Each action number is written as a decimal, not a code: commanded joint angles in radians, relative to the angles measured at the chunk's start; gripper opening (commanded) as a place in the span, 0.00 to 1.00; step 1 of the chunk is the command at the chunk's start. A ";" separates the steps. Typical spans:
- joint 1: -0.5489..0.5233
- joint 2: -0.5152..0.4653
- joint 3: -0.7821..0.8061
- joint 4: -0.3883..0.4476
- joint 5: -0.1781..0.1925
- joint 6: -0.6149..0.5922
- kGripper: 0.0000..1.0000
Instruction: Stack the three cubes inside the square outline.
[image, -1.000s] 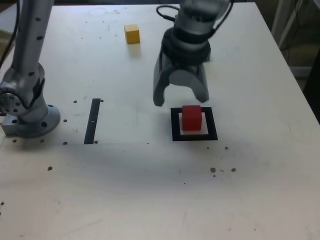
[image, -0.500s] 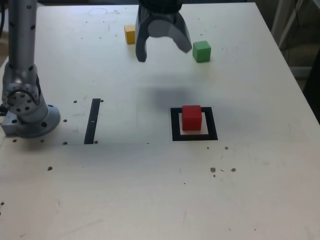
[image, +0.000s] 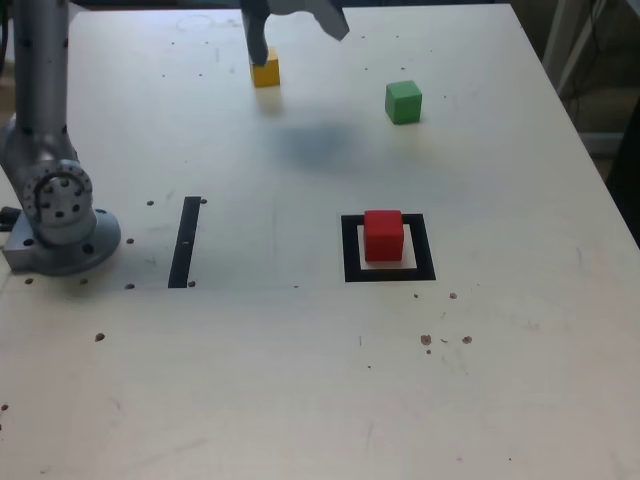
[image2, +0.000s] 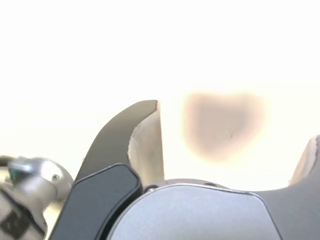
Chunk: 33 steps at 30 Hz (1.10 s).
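At the far edge of a pale surface (image: 270, 370), seen in the exterior view, a gripper (image: 298, 38) hangs in the air with its jaws spread wide and nothing between them. One fingertip overlaps the upper part of the yellow cube (image: 266, 72) from the camera's angle; whether the two touch cannot be told. Toward the exterior view's right, the green cube (image: 403, 103) sits on the surface, well apart from the yellow one and somewhat nearer the camera. Nearer still, the red cube (image: 384, 236) rests inside the square outline (image: 424, 248), whose thick black border surrounds it and whose pale centre shows at its edges. Off to the exterior view's left, a black strip (image: 185, 242) lies flat between the outline and the round grey arm base (image: 62, 250), from which the arm (image: 40, 90) rises out of the picture. A soft shadow falls on the surface between the yellow cube and the outline.

Up close in the wrist view, the gripper's two curved fingers (image2: 147, 145) stand well apart, with no cube between them. Beyond them the surface is washed out to near white, broken by a blurred dark shadow (image2: 222, 122). Part of the grey arm shows beside one finger.
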 joint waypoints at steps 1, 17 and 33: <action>0.049 0.032 -0.036 -0.002 -0.001 0.048 0.99; 0.300 0.182 -0.268 0.068 0.004 0.246 0.99; 0.328 0.268 -0.222 0.053 0.020 0.287 0.96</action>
